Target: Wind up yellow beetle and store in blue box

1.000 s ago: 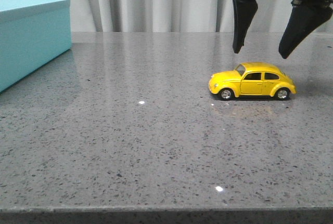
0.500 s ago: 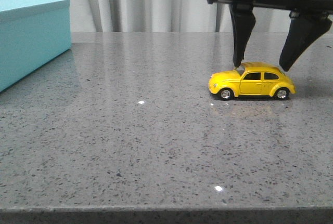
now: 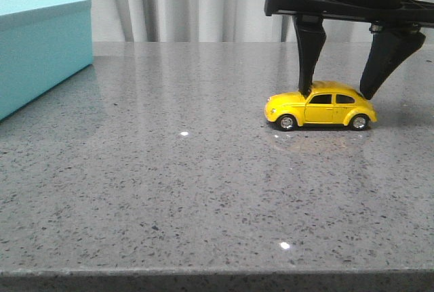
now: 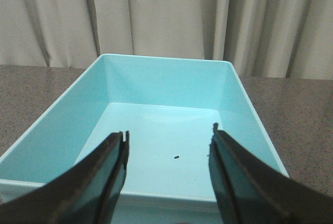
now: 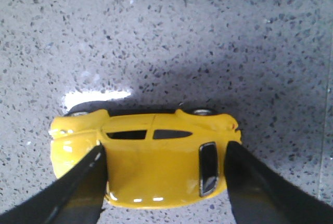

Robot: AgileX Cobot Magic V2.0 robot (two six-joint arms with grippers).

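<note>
The yellow beetle (image 3: 319,109) stands on its wheels on the grey table, right of centre, nose to the left. My right gripper (image 3: 334,93) is open and has come down over it. One finger stands at the windscreen, the other at the sloping rear, both at or very near the body. In the right wrist view the beetle (image 5: 151,156) lies crosswise between the fingers of that gripper (image 5: 165,151). The blue box (image 3: 41,48) is at the far left. My left gripper (image 4: 169,141) is open and empty above the box's open inside (image 4: 166,83).
The grey speckled table (image 3: 190,183) stretches from the box to the car and forward to its front edge. Pale curtains hang behind it. A tiny dark speck (image 4: 176,157) lies on the box floor.
My right gripper has come down from above the beetle until its fingers straddle the cabin. Gripper and car have both shifted slightly to the left. The finger gap looks unchanged.
</note>
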